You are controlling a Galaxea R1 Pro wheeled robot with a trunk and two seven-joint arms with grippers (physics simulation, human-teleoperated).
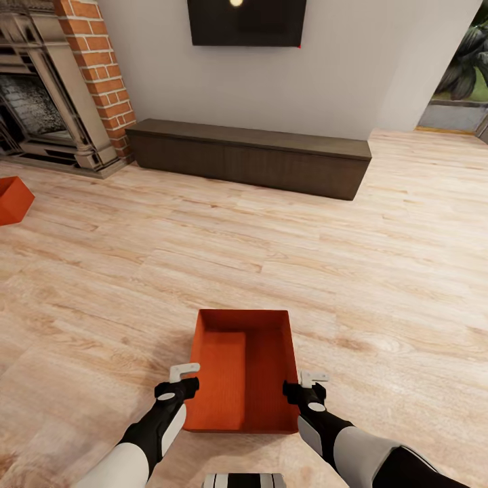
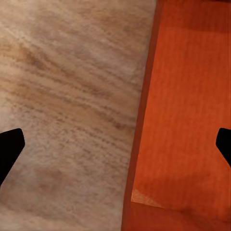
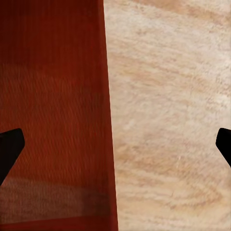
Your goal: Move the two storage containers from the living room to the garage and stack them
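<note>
Both end effectors flank the near storage container (image 1: 244,369) on the living room's wood plank floor (image 1: 352,271): left end effector (image 1: 181,381) straddles its left wall, right end effector (image 1: 306,386) its right wall, each with fingers spread wide, gripping nothing. Second storage container (image 1: 12,198) sits well apart at far left, near the brick fireplace (image 1: 41,102). Beyond, a dark low cabinet (image 1: 251,156) under the TV (image 1: 247,22)

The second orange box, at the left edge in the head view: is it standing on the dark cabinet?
No, the second orange box sits on the wood floor, apart from the dark cabinet.
</note>
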